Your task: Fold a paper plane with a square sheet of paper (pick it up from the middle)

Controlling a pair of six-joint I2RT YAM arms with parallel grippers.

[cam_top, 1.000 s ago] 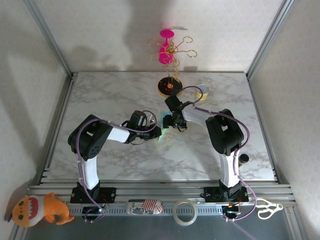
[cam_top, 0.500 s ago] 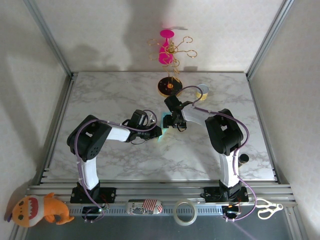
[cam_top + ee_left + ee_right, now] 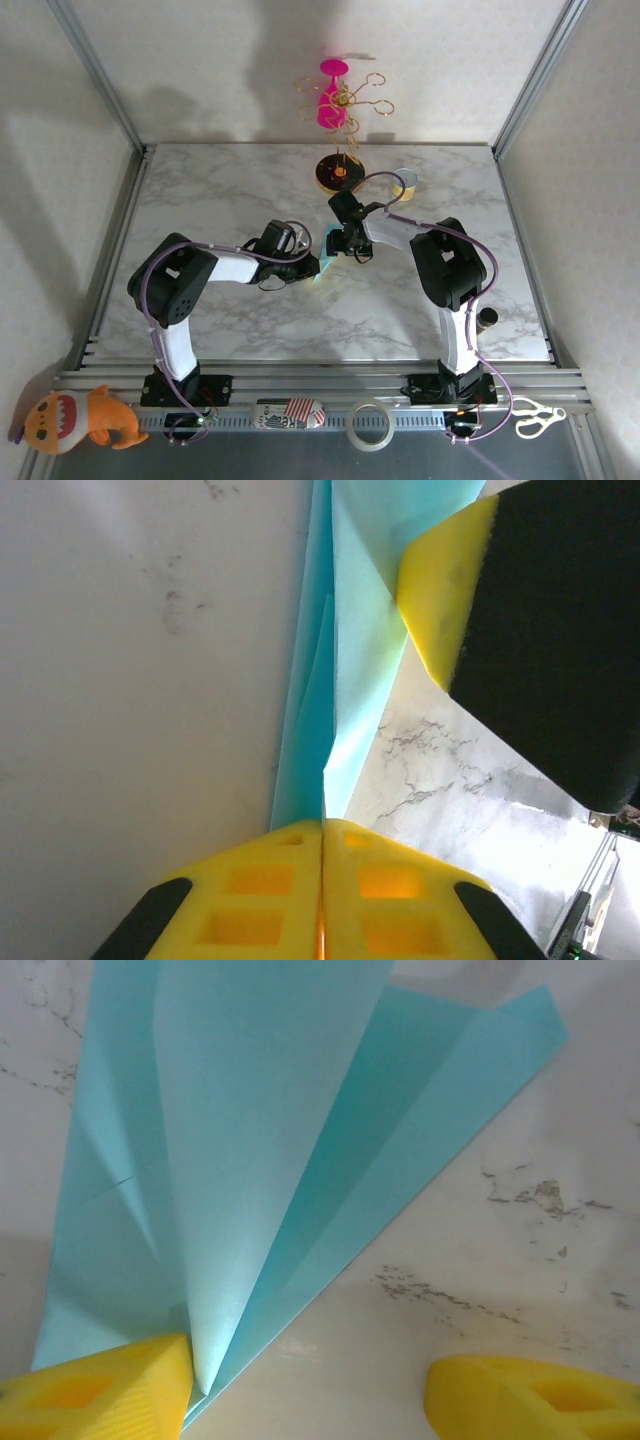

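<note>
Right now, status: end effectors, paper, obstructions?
Left end effector shut on folded teal-blue paper plane. Right end effector open at its tip. Round black-and-yellow stand base apart, behind.

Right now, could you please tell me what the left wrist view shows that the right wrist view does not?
Left wrist: the left gripper shut on the folded edge of the paper, with the other arm's yellow-and-black finger overlapping the paper farther along. Right wrist: the right gripper open, one finger at the paper, the other over bare table, and the creased layers fanned out. Both: the teal paper and the marble table.
</note>
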